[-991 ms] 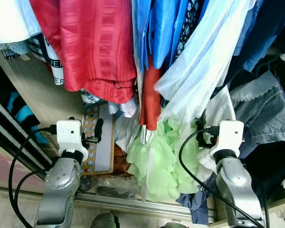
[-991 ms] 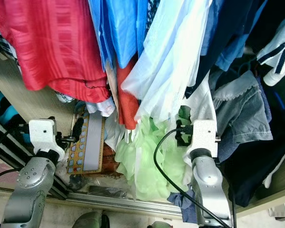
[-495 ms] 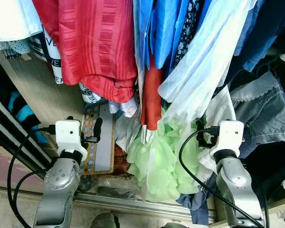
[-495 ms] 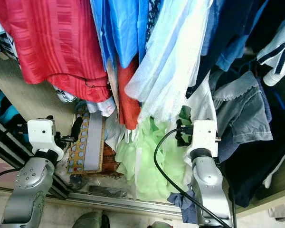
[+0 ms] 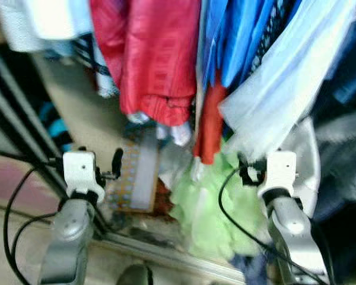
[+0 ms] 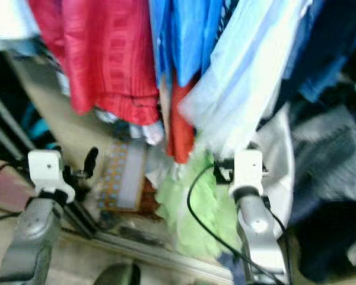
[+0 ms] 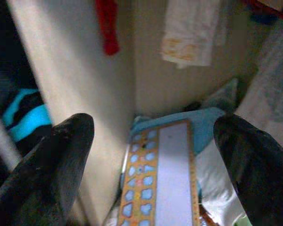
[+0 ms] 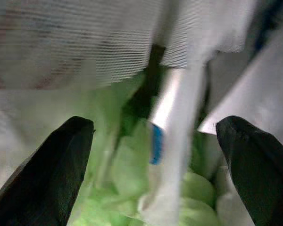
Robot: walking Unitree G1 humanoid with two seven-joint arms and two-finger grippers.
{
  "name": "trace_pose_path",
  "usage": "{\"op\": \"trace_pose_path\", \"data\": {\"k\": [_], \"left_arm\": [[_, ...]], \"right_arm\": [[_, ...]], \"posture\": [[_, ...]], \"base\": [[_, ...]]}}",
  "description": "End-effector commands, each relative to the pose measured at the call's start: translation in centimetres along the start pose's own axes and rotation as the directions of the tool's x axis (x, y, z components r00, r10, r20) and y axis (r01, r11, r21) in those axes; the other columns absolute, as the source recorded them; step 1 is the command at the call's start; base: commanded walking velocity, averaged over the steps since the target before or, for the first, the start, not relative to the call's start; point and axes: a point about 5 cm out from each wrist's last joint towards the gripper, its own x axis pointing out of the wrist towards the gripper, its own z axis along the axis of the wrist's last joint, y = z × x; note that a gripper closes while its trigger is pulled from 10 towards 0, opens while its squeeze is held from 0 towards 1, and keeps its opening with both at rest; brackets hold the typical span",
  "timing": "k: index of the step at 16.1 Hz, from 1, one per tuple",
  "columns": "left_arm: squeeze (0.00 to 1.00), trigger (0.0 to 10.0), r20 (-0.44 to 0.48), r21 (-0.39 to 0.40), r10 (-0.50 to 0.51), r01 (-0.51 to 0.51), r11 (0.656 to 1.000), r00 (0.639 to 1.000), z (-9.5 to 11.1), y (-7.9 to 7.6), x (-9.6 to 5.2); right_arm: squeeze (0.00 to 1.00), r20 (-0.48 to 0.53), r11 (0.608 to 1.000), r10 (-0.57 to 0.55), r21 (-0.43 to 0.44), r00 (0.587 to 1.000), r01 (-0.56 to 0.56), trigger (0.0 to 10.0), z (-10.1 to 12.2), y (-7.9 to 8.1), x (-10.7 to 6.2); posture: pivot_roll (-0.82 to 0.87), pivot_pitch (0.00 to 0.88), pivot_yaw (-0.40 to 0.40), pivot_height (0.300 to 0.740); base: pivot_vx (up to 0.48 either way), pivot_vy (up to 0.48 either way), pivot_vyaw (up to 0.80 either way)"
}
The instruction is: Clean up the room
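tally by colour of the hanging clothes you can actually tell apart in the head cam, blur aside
Red: 2, a wide red garment and a narrow red piece
Bright blue: 1 cluster, separate items not distinguishable
Pale blue sheer: 1
Light green: 1
White: at least 1
Total: at least 6, the dark clothes to the robot's right are too blurred to count

Left arm (image 5: 68, 228): silver-grey rounded metal forearm narrowing to a black collar, topped by a white box-shaped wrist housing (image 5: 80, 170). Thin black cables (image 5: 12, 208) loop from the housing down beside the forearm. Right arm (image 5: 293, 234): same silver casing, black collar and white housing (image 5: 280, 171), with one black cable (image 5: 225, 202) curving from its inner side. Left gripper (image 7: 151, 155) and right gripper (image 8: 155, 155): two long, matte black, round-tipped fingers each. Eye views are blurred; finer markings cannot be made out.
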Motion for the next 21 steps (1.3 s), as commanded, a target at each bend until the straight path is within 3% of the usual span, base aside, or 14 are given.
{"op": "trace_pose_path", "data": {"k": [1, 7, 9, 11, 13, 15, 19, 21], "left_arm": [[0.00, 10.0, 0.002, -0.003, -0.012, 0.012, 1.000, 1.000, 0.0, -0.1, 0.0], [0.00, 10.0, -0.006, -0.012, -0.022, 0.022, 1.000, 1.000, 0.0, -0.4, 0.0], [0.00, 10.0, -0.004, -0.005, -0.028, 0.028, 1.000, 1.000, 0.0, -0.4, 0.0], [0.00, 10.0, -0.002, -0.003, -0.032, 0.032, 0.999, 0.999, 0.0, -0.6, 0.0], [0.00, 10.0, -0.002, -0.005, -0.039, 0.039, 0.999, 0.999, 0.0, -0.9, 0.0], [0.00, 10.0, -0.003, -0.011, -0.043, 0.043, 0.999, 0.999, -0.1, -0.9, 0.0], [0.00, 10.0, -0.004, -0.008, -0.044, 0.044, 0.999, 0.999, -0.1, -0.8, 0.0], [0.00, 10.0, -0.004, -0.006, -0.043, 0.043, 0.999, 0.999, -0.1, -0.8, 0.0]], "right_arm": [[0.00, 0.002, 1.000, -0.006, 0.000, 1.000, 0.006, 10.0, 0.0, -0.2, 0.1], [0.00, 0.006, 1.000, 0.006, -0.006, 1.000, -0.006, 10.0, 0.2, 0.0, -0.1], [0.00, 0.085, 0.983, 0.116, -0.153, 0.990, -0.102, 10.0, 1.0, 0.9, -1.1], [0.00, 0.104, 0.977, 0.122, -0.187, 0.987, -0.101, 10.0, 1.1, 0.9, -1.3], [0.00, 0.033, 0.994, 0.083, -0.080, 0.996, -0.080, 10.0, 0.4, 0.6, -1.3], [0.00, 0.048, 0.984, 0.116, -0.142, 0.992, -0.109, 10.0, 0.5, 0.7, -1.6], [0.00, -0.055, 0.985, 0.088, -0.143, 0.995, -0.095, 10.0, -1.0, -0.4, -3.9], [0.00, 0.048, 0.955, 0.029, -0.297, 0.998, -0.013, 10.0, -0.1, -1.6, -5.2]], "posture": [[0.02, 0.000, -0.019, 0.740], [0.02, 0.000, -0.025, 0.740], [0.01, 0.000, -0.023, 0.740], [0.01, 0.000, -0.022, 0.740], [0.01, 0.000, -0.021, 0.740], [0.01, 0.000, -0.021, 0.740], [0.02, 0.000, -0.031, 0.740], [0.00, 0.000, -0.025, 0.740]], "base": [[0.000, 0.000, 0.80], [0.000, 0.000, 0.80], [0.000, 0.000, 0.80], [0.000, 0.000, 0.40], [0.000, 0.000, 0.00], [0.000, 0.000, 0.00], [0.000, 0.000, 0.00], [0.000, 0.000, 0.00]]}}
